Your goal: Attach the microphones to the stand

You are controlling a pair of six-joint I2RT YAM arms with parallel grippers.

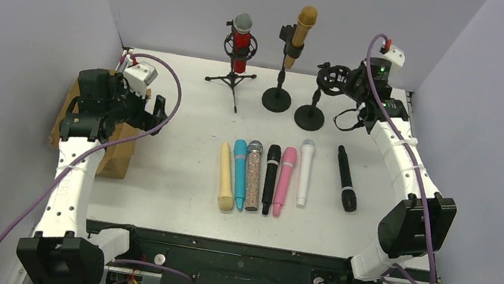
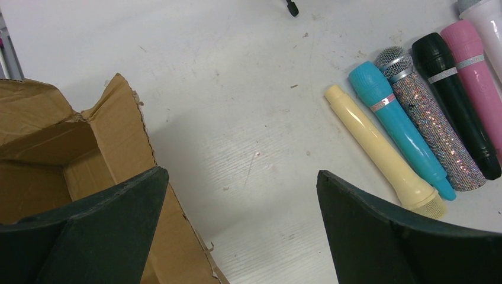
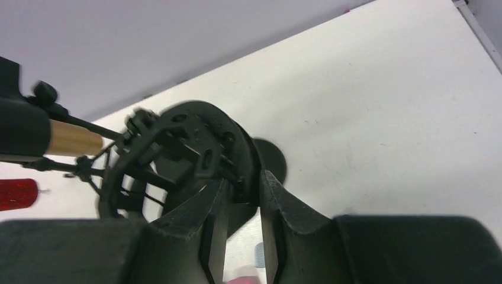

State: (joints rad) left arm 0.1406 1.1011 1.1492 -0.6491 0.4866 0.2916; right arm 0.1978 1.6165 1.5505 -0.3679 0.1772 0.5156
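Several microphones lie in a row on the white table: cream point(image 1: 226, 176), teal point(image 1: 239, 172), glittery point(image 1: 253, 175), black point(image 1: 270, 179), pink point(image 1: 285, 179) and white point(image 1: 304, 172). Another black one point(image 1: 347, 177) lies apart to the right. A red microphone point(image 1: 241, 41) sits in the tripod stand. A golden-brown one point(image 1: 300, 34) sits in the middle stand. The third stand's shock mount point(image 1: 332, 79) is empty. My right gripper point(image 1: 352, 82) is shut on its ring point(image 3: 201, 133). My left gripper point(image 2: 241, 174) is open and empty, left of the cream microphone point(image 2: 379, 145).
An open cardboard box point(image 1: 115, 155) stands at the table's left edge, under my left gripper's left finger point(image 2: 89, 231). The stands' round bases point(image 1: 309, 117) and tripod legs point(image 1: 232, 79) sit at the back. Grey walls close in three sides.
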